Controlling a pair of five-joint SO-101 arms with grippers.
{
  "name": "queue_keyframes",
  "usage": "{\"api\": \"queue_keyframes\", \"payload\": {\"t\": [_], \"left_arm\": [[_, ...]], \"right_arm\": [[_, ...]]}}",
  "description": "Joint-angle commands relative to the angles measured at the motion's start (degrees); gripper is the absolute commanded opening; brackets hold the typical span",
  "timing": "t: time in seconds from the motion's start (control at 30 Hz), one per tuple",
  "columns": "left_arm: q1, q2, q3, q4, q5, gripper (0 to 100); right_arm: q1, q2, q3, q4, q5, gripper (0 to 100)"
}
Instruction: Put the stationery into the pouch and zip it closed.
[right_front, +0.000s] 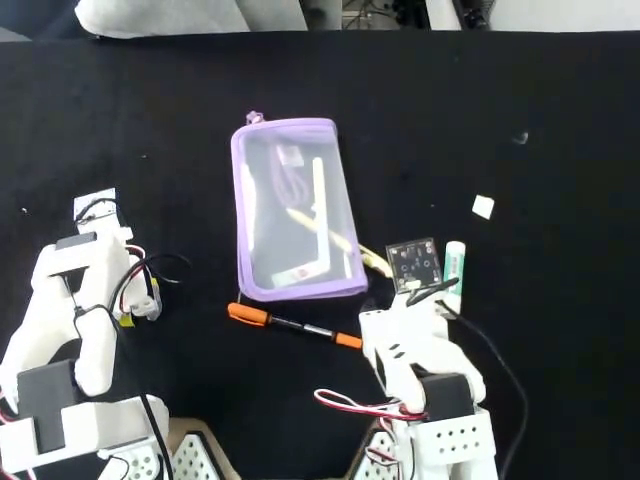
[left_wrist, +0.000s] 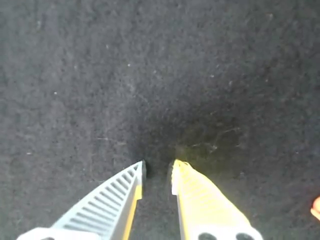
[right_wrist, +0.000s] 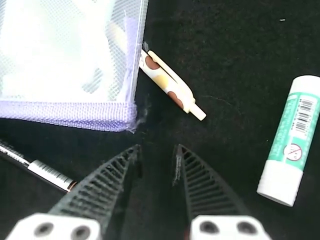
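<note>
A purple mesh pouch lies flat mid-table with a white ruler and other items inside. A cream pen with brown spots pokes out at the pouch's near corner. An orange-capped pen lies just in front of the pouch, its barrel beside my right gripper. A green-and-white glue stick lies to the right. My right gripper hovers close to the pouch corner, its fingers a narrow gap apart with nothing between them. My left gripper is over bare cloth, slightly open and holding nothing.
A small white eraser lies to the right, beyond the glue stick. The left arm stands at the left, well away from the pouch, and the right arm at the front. Black cloth covers the whole table.
</note>
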Motion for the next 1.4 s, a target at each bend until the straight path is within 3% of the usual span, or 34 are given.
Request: {"api": "queue_keyframes", "payload": {"t": [0.0, 0.23, 0.4, 1.37], "left_arm": [[0.48, 1.14, 7.69, 0.26, -0.26, 12], [0.40, 1.14, 7.69, 0.26, -0.26, 12], [0.40, 1.14, 7.69, 0.26, -0.26, 12], [0.40, 1.14, 7.69, 0.26, -0.26, 12]], "right_arm": [[0.62, -4.97, -0.22, 0.26, 0.35, 11.0], [0.62, -4.97, -0.22, 0.53, 0.35, 11.0], [0.53, -5.05, -0.22, 9.05, 0.35, 11.1], [0.53, -5.05, -0.22, 8.79, 0.35, 11.0]]}}
